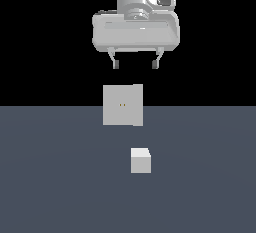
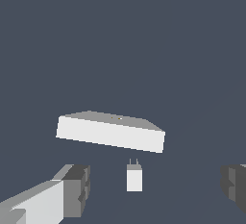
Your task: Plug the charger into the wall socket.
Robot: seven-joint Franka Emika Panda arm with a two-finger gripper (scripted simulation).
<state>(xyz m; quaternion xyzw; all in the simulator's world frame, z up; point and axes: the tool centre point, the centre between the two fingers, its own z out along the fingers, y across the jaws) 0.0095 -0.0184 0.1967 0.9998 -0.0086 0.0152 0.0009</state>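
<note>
A flat, dark blue-grey surface (image 1: 50, 177) fills the lower half of the exterior view, and behind it all is black. The wall socket (image 1: 123, 105) stands upright on the surface, a pale grey square block with its wide face toward the camera and two tiny yellowish holes in the middle of that face. The charger (image 1: 140, 160) is a small pale grey cube that sits on the surface nearer the camera, apart from the socket and a bit toward the exterior view's right. In that view the cube looks plain, and you cannot tell which way it points. The wrist view looks down from above and shows more: two thin prongs stick out of the charger (image 2: 134, 178) and point toward the wall socket (image 2: 110, 131), with a small gap in between. There the socket looks like a long thin slab, slightly tilted in the picture, and its holes are just faint specks. The claw (image 1: 136, 65) hangs high over both things with its fingers (image 1: 115, 63) spread wide and nothing between them. In the wrist view the fingers (image 2: 77, 189) are cut off at the picture's edges.
</note>
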